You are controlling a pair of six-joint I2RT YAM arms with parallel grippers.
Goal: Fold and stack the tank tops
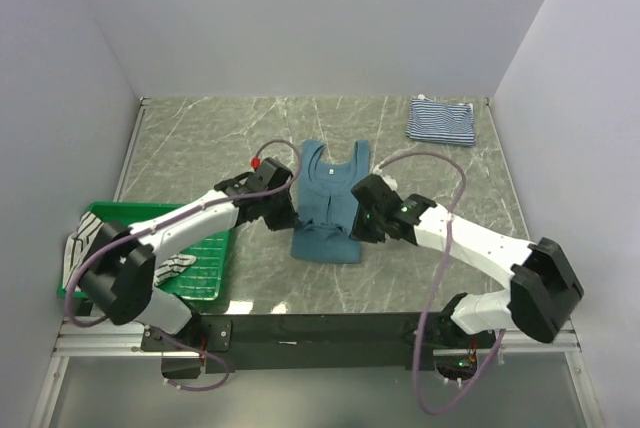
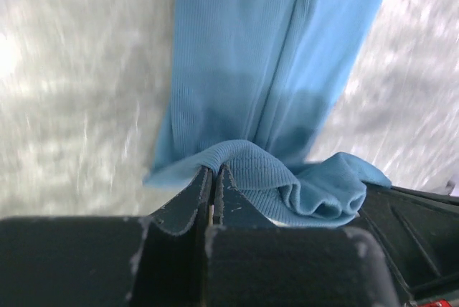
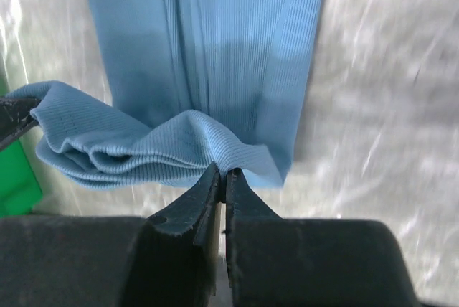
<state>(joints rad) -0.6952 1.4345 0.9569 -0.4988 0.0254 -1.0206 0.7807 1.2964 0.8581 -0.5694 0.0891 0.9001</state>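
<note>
The plain teal-blue tank top (image 1: 327,198) lies mid-table, folded narrow lengthwise, straps toward the far side. My left gripper (image 1: 288,216) is shut on its near left hem edge (image 2: 237,167). My right gripper (image 1: 362,220) is shut on the near right hem edge (image 3: 208,142), and the hem bunches up between them. The navy-and-white striped tank top (image 1: 441,120) lies folded at the far right. A black-and-white striped tank top (image 1: 85,248) hangs over the left side of the green basket.
The green plastic basket (image 1: 205,258) stands at the near left, under my left arm. Grey walls close in the marble-patterned table (image 1: 200,138) on three sides. A black rail runs along the near edge.
</note>
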